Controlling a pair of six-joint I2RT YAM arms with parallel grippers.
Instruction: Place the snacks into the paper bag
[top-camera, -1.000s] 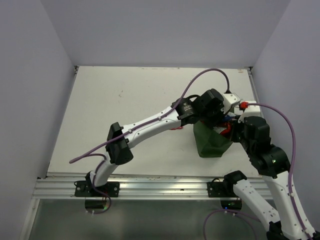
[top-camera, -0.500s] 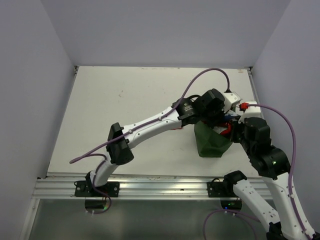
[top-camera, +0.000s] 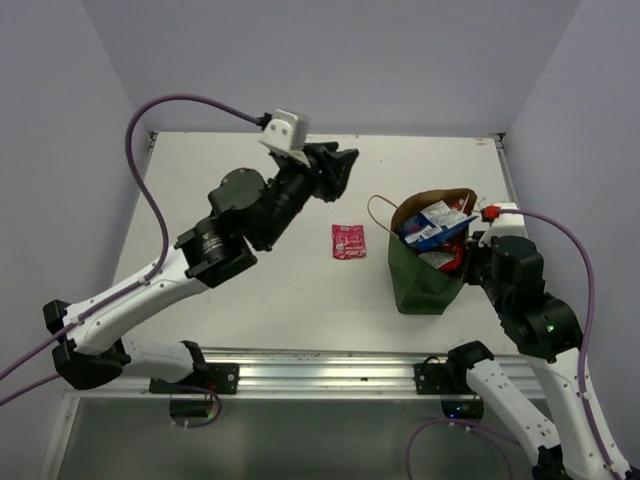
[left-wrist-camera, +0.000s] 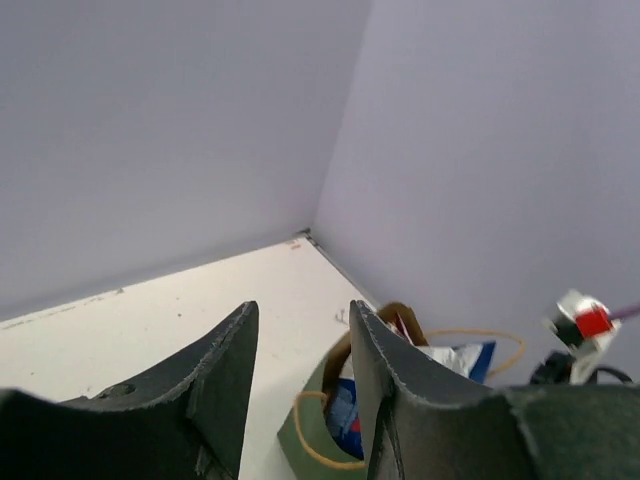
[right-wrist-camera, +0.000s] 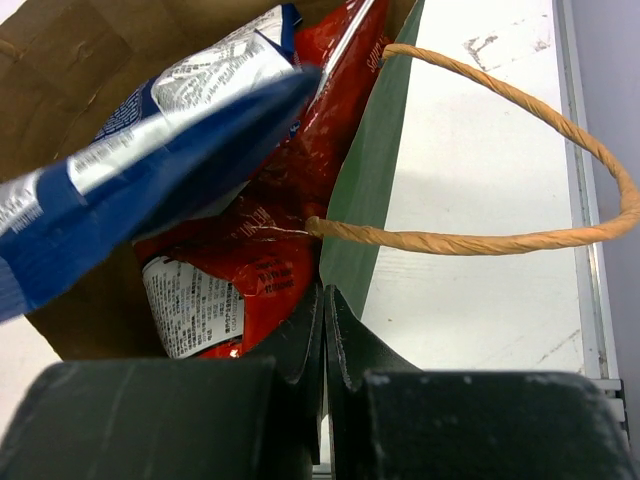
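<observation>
From above, the paper bag (top-camera: 420, 288) stands upright at the right of the table (top-camera: 240, 200) with a blue bag (top-camera: 428, 232) and red packets (top-camera: 448, 260) poking out of its mouth, so most of the job looks done. What is left is the small pink sachet (top-camera: 348, 241), which lies flat on the table just left of the bag. The left gripper (top-camera: 350, 160) hangs high over the far side, well apart from both. The left wrist view shows its jaws partly spread with nothing between them. Past them the bag's rim and packets show, but the sachet is out of frame. In the right wrist view the right gripper (right-wrist-camera: 323, 330) has its jaws pressed together on the bag's green wall below the rope handle (right-wrist-camera: 500, 240). Blue and red packets crowd the kraft interior, and whatever lies beneath them cannot be made out.
</observation>
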